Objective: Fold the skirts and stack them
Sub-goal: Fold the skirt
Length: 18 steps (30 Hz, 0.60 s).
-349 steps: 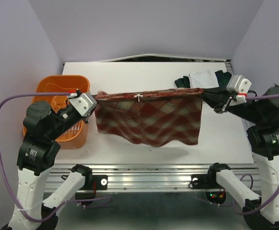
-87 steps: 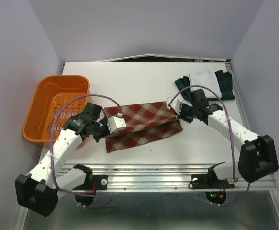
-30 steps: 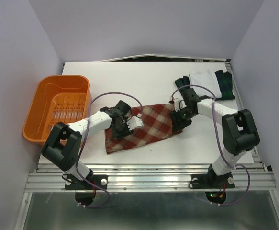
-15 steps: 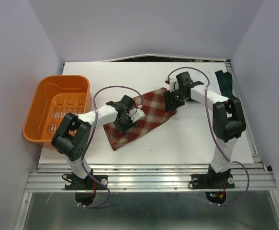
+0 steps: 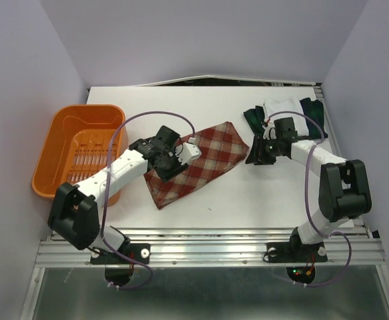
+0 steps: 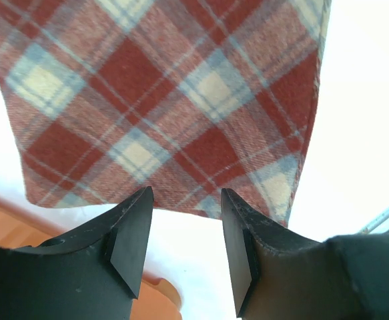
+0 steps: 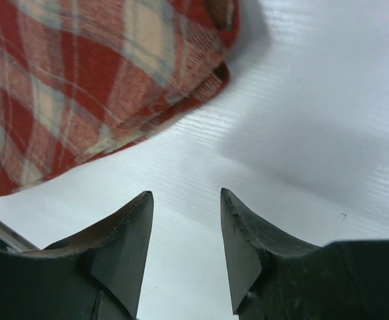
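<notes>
Left gripper [image 6: 184, 200] hovers over an edge of the red-and-tan plaid cloth skirt [image 5: 207, 157], jaws partway apart and empty, probably between folds. The skirt lies doubled mid-table. Right gripper [image 7: 184, 200], likewise parted and empty, hangs over the bare white table [image 7: 301, 100] beside the skirt's corner. The dark green plaid skirt [image 5: 253, 119] and plain white skirt [image 5: 284, 107] lie far right, partly hidden by the right arm

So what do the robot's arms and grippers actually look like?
Both the left arm and right arm have white links and chunky black joints, with a thin purple cable looping along each. The left gripper and right gripper each have two matte black, wedge-shaped fingers tapering to blunt tips.
</notes>
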### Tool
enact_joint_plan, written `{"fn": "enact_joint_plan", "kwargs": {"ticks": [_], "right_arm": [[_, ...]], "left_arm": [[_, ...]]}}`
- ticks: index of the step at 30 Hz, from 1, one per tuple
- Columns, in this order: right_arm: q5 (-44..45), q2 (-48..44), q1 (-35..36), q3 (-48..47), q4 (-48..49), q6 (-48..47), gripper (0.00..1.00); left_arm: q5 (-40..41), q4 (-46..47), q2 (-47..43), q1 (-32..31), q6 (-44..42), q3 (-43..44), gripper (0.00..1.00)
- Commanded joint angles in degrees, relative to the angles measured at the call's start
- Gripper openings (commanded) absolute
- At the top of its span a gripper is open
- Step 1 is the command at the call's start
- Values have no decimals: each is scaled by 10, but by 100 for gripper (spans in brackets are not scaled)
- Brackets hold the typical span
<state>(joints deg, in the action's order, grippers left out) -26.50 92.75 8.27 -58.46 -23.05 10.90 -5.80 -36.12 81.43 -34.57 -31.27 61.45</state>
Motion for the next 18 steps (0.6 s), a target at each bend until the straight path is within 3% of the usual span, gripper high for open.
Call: {"fn": "enact_joint_plan", "kwargs": {"ticks": [1,9,18], "right_arm": [[-23,-4,-12,53,147,90,49],[-17,75,-23,93,297,183,47],[4,105,-28,98,332,201,39]], "left_arm": [[-14,-25,-4,-4,-3,-3,56],[-7,-30,-1,-4,-5,-1,56],[-21,-51,-21,-4,-18,-6,56]]}}
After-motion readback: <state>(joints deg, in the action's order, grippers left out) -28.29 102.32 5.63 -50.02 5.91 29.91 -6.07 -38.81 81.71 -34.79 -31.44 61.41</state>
